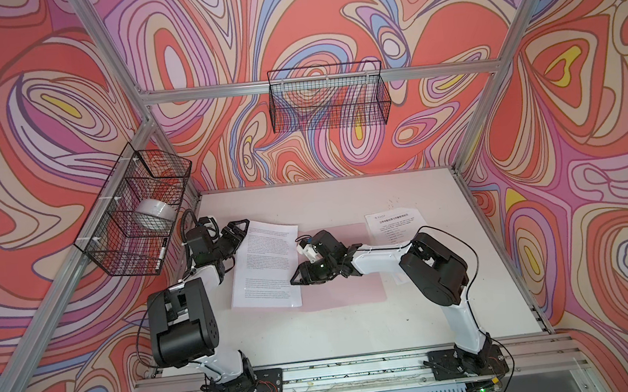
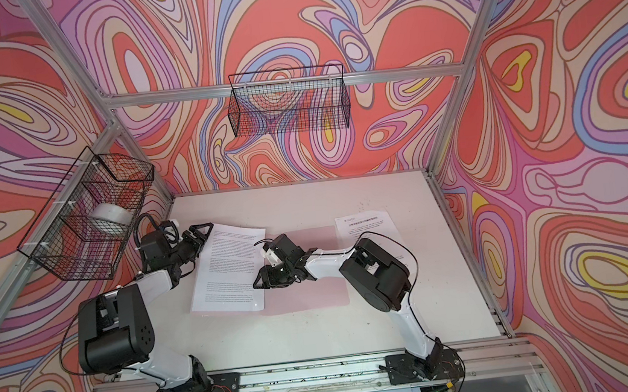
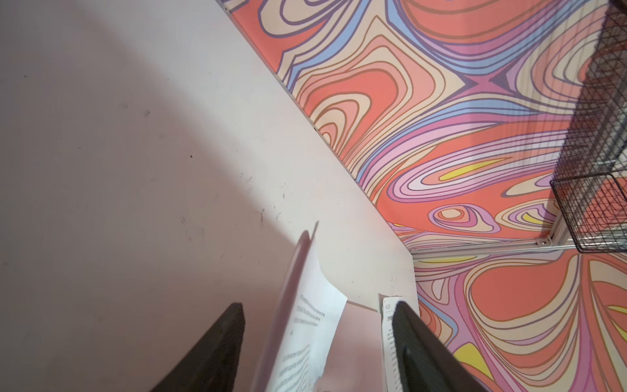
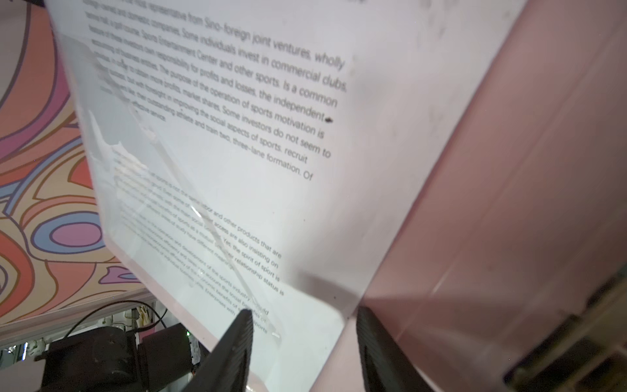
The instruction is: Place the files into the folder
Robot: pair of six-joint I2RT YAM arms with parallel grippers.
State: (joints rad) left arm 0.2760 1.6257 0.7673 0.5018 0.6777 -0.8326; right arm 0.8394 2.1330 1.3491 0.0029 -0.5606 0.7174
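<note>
Files are in two places. The dense-text sheet (image 1: 268,264) lies over the left part of the pale-pink folder (image 1: 345,292), which is spread flat on the bench (image 1: 337,328). The sheet with a heading and list (image 1: 393,220) rests on bare bench beyond the folder's far right corner, partly behind the right arm.

The left pincer (image 1: 240,229) sits at the dense-text sheet's far left corner with its jaws apart. In the left wrist view that edge stands up between the fingers (image 3: 217,346) with clear gaps on either side, so nothing is clamped (a glossy, pink-tinged layer rides with the paper there, perhaps a clear cover; hard to tell). The right pincer (image 1: 296,279) is low at the sheet's right edge, jaws likewise apart, straddling its corner and closed on nothing.

My reading is that both arms bracket this one sheet from opposite edges to square it against the folder. The second sheet is left out of the way until that is settled.
</note>
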